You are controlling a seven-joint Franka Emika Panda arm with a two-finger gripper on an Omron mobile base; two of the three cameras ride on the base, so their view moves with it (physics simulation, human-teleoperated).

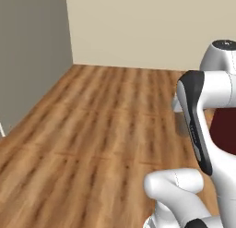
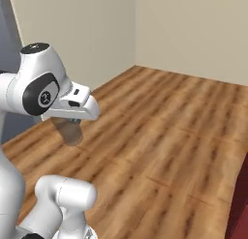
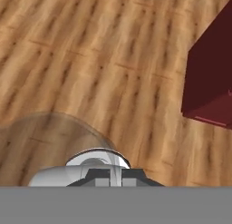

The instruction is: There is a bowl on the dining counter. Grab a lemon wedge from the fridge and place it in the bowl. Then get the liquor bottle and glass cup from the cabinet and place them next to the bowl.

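One glass cup (image 2: 69, 130) pinched in claw (image 2: 72, 121), hanging beneath, above wood floor (image 2: 164, 136).

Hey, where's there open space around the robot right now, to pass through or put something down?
The wood floor lies bare from the arm out to the grey wall and the beige wall. The tight side is the robot's right, where the dark red unit stands close. The gripper holds the glass cup above that floor.

Home interior, rendered; wood-plank floor (image 1: 101, 130), plain beige walls (image 1: 138, 24), dark red cabinetry (image 3: 210, 78)
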